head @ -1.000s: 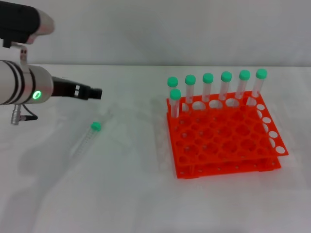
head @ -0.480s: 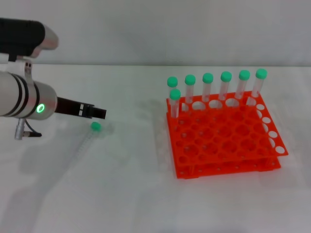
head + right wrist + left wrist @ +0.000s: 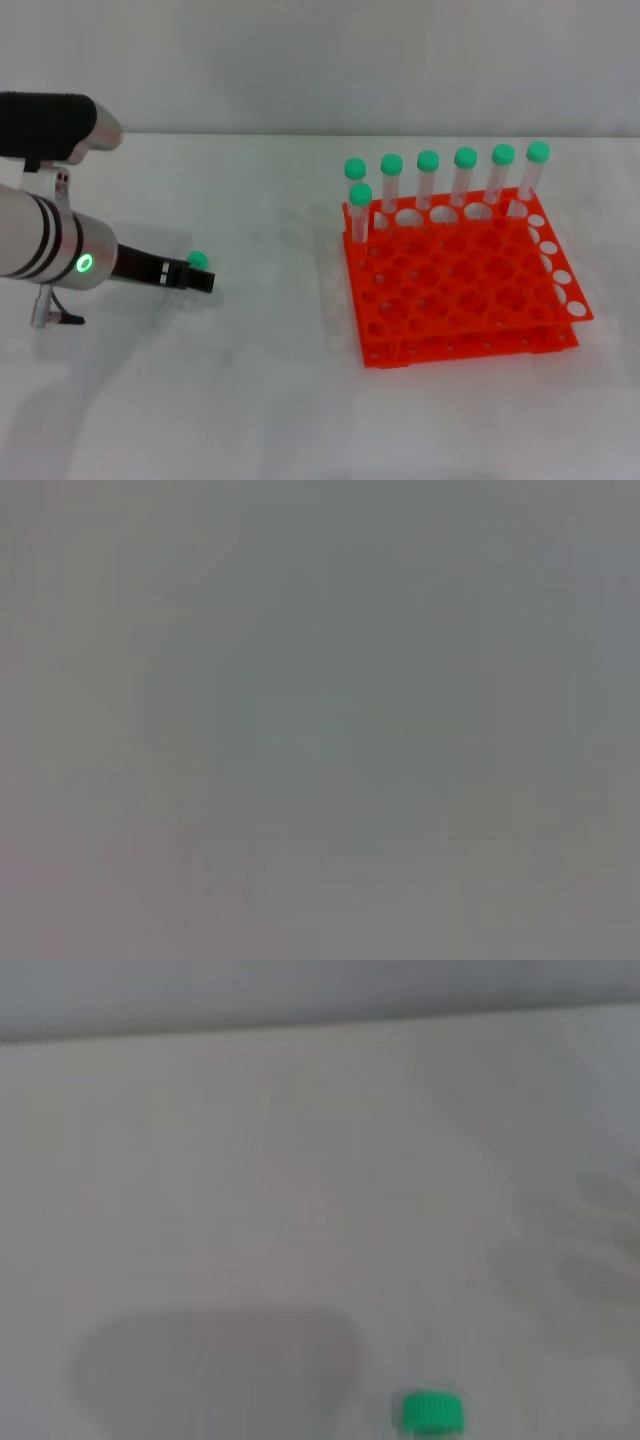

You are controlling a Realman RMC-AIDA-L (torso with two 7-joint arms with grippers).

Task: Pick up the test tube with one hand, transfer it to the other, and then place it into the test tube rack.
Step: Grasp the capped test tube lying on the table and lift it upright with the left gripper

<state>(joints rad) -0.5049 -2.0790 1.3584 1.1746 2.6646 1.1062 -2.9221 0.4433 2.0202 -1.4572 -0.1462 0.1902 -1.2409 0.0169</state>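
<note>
The left end effector [image 3: 203, 281] sits low over the test tube [image 3: 198, 260] lying on the table [image 3: 260, 400] left of the rack [image 3: 455, 290] (can't tell its finger state), so I'd center on the body below the cap, which only the wrist view shows unblocked.

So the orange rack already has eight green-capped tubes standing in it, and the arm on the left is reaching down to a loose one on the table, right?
Not quite: the head view shows seven tubes standing in the test tube rack, not eight. The rest holds: the left gripper is down by the loose test tube on the table.
</note>
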